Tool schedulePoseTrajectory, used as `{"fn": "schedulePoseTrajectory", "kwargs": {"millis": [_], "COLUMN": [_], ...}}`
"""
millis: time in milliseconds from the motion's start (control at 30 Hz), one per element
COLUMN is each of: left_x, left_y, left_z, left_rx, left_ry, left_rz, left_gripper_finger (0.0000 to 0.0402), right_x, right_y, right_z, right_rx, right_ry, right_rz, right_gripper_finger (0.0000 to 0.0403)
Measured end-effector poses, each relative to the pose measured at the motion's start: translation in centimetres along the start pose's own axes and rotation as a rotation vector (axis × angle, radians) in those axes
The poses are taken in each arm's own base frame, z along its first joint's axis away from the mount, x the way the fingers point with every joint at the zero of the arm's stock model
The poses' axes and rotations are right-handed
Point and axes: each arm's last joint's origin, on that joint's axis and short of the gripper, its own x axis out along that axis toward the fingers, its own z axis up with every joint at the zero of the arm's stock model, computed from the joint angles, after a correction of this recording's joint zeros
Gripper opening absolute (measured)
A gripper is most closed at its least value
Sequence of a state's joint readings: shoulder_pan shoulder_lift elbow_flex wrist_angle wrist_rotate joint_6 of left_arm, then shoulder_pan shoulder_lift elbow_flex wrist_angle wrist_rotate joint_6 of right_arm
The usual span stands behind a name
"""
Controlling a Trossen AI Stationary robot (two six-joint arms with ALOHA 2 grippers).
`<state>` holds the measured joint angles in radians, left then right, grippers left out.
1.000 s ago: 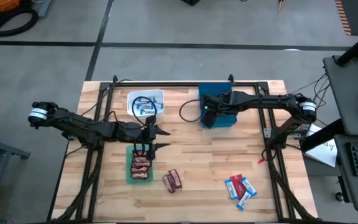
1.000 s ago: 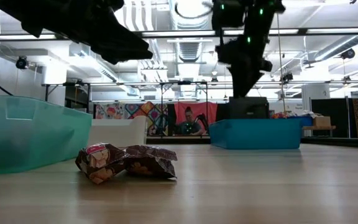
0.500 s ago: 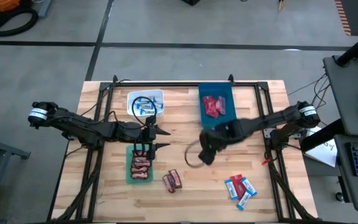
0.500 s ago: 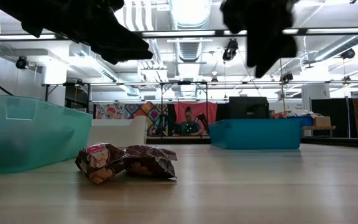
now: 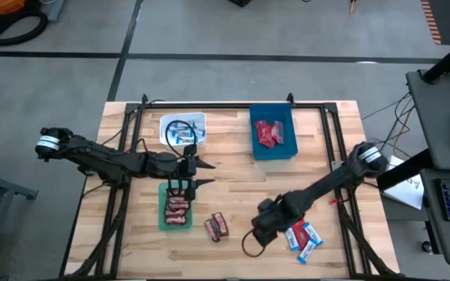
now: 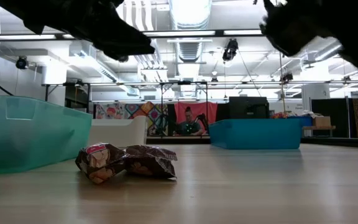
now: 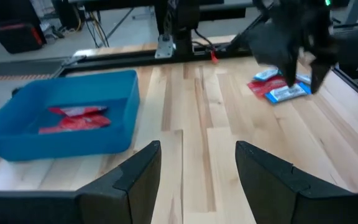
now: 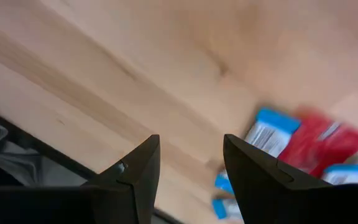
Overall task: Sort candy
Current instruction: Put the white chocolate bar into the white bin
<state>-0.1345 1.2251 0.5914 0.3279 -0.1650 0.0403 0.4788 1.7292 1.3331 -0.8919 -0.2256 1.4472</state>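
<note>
Candy lies in several places: red packets [image 5: 269, 133] in the blue bin [image 5: 273, 151], dark bars [image 5: 176, 210] in the green bin [image 5: 162, 224], blue-and-white bars [image 5: 181, 134] in the white bin [image 5: 199, 119]. Loose on the surface [image 5: 233, 172] are two dark bars [image 5: 216, 226] just beside the green bin and a mixed pile [image 5: 301, 236] of blue-and-white bars and red packets near the front right. Our right hand [image 5: 258, 232] hangs low beside that pile, fingers apart and empty, so we judge the step in hand is a reach for the next piece. The next move calls for dropping onto one wrapper at the pile's edge without dragging its neighbours. Our left hand [image 5: 190, 175] waits above the green bin, partly open and empty.
</note>
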Motion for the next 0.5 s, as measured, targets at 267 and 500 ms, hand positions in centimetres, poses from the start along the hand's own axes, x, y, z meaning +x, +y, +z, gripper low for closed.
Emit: {"fn": "schedulePoseTrajectory", "kwargs": {"millis": [267,500], "left_x": [0.1,0.1], "left_y": [0.0,0.1], "left_z": [1.1,1.7], "left_rx": [0.048,0.085], "left_ry": [-0.028,-0.047], "left_rz": [0.002,0.004], "left_gripper_finger": [0.0190,0.0190], "right_x": [4.0,5.2], "right_y": [1.1,0.0], "right_z": [-1.6,-2.4], "right_rx": [0.105,0.203], "right_ry": [0.101,0.125], "right_rz": [-0.125,-0.283], "right_gripper_finger": [0.0169,0.0169]}}
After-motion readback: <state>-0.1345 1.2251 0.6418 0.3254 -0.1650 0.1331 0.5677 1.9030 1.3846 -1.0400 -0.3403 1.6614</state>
